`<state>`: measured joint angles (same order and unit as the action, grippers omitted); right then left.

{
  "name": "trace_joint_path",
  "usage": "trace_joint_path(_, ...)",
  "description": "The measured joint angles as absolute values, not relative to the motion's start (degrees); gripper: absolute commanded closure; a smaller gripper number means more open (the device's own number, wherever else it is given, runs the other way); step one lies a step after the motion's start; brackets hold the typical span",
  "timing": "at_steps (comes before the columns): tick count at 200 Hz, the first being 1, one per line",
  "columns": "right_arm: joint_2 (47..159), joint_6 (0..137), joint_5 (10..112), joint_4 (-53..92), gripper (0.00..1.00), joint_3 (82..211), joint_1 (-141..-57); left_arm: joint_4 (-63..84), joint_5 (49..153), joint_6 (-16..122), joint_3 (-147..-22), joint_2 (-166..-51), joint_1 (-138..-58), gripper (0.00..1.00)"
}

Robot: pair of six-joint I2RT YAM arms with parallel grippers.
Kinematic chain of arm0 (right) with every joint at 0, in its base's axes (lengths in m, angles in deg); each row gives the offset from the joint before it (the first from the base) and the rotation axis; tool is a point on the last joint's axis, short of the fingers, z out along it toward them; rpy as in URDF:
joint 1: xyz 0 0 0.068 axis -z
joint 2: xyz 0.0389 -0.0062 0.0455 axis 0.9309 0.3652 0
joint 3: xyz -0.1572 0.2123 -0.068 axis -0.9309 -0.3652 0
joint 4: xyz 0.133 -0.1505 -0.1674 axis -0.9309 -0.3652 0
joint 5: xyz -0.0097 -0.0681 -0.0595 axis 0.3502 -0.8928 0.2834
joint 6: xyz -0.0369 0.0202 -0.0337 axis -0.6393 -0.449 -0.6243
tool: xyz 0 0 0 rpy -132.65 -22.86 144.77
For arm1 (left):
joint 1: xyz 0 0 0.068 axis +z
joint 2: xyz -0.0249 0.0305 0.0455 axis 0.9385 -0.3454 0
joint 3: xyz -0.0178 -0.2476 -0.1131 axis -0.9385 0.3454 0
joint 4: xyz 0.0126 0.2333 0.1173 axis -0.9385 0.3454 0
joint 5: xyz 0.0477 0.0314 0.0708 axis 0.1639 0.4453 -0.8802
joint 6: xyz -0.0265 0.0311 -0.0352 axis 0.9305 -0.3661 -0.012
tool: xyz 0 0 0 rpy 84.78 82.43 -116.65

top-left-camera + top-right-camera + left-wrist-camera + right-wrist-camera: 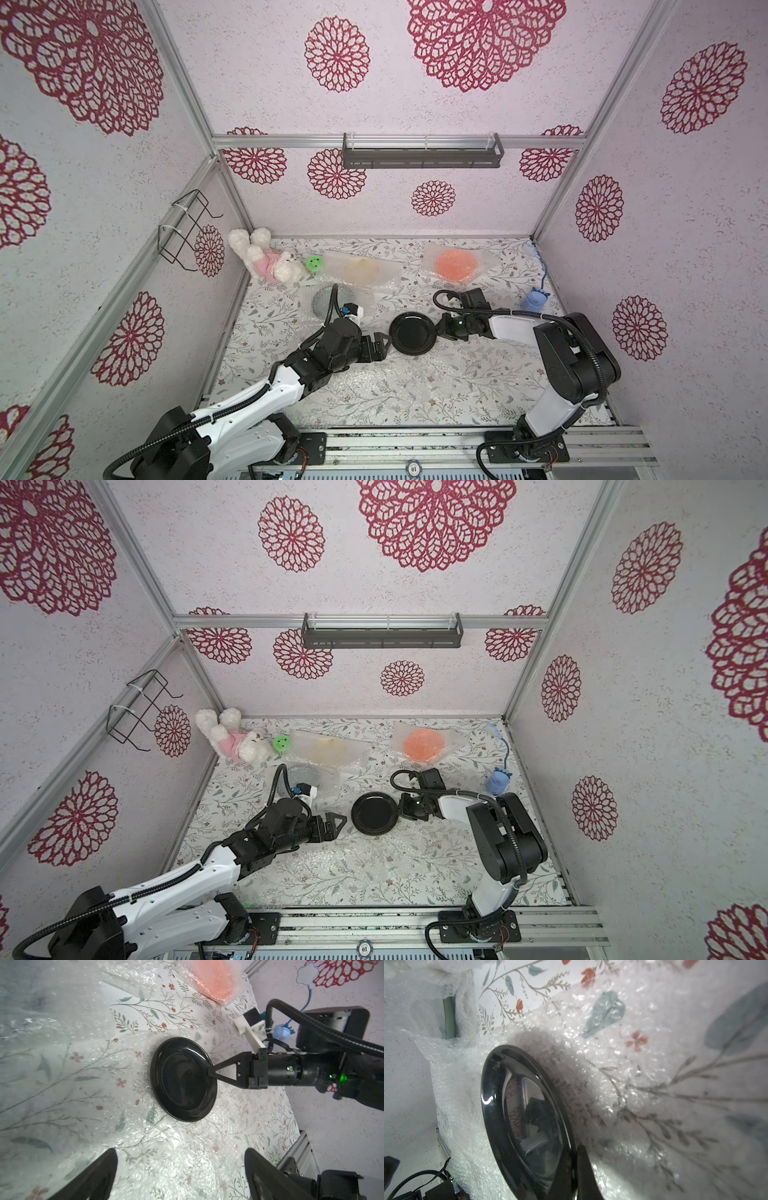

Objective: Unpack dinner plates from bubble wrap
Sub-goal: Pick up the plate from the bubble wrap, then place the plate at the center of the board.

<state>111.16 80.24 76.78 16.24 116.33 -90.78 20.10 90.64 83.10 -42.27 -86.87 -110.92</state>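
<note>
**A:** Top views: black plate (413,333) at centre frame on the wrap (386,386). The right gripper (437,328) pinches its right rim.

**B:** The left gripper (383,348) gapes wide, just left of it.

**A:** Left wrist: plate mid-frame, spread fingers (97,1174) along the bottom edge, well apart.

**B:** Right wrist: fingers (586,1174) clamp the rim, lower centre.

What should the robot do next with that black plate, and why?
Probably lift the black plate slightly and carry it off the bubble wrap: the right gripper is shut on its rim, and the plate lies uncovered on the spread-out sheet.
</note>
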Motion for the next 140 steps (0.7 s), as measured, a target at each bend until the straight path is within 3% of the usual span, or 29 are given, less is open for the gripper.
trace_joint_path(77,102.5,81.3,77.7,8.4,1.00,121.4,-88.7,19.0,92.9,86.8,-39.1,-90.6,-104.9,0.03)
trace_joint_path(140,105.6,88.4,77.3,8.4,1.00,130.9,-79.7,15.0,98.0,88.0,-38.3,-92.3,-103.7,0.03)
